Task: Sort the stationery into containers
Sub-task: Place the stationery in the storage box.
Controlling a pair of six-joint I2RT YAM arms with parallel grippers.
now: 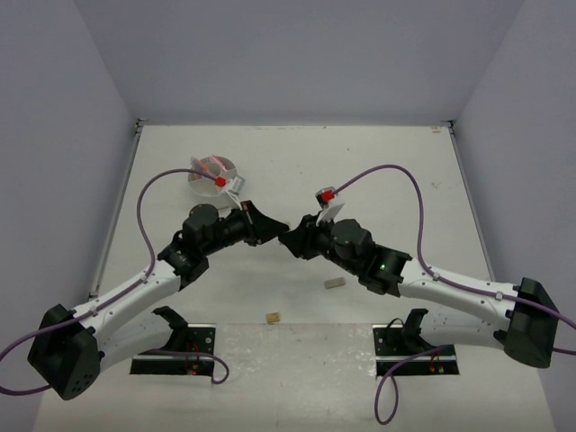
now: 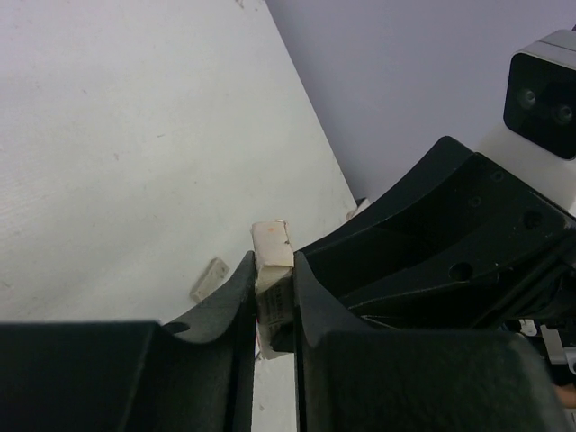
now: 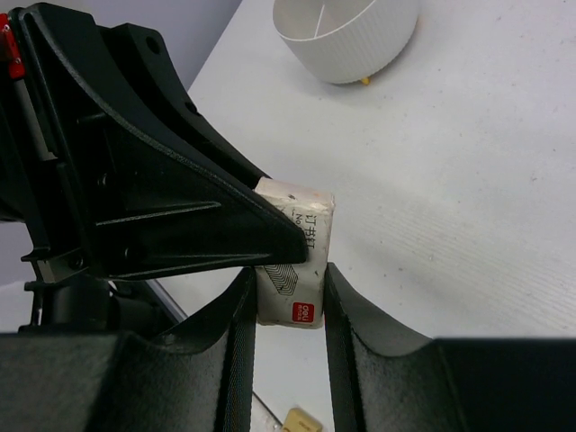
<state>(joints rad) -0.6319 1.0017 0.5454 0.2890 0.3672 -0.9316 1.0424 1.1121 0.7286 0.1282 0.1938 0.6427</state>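
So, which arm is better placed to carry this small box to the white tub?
Left. The left gripper and right gripper both clamp the small white box, and the white tub stands on the left arm's side. The right one would only need to let go.

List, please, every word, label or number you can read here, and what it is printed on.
"订书", as it seems to read: on the small white box, right wrist view; any further characters are hidden.
"No": beside it on the same box; what follows is hidden.
White lettering on the box's red patch: too small to read.
Nothing else is legible.
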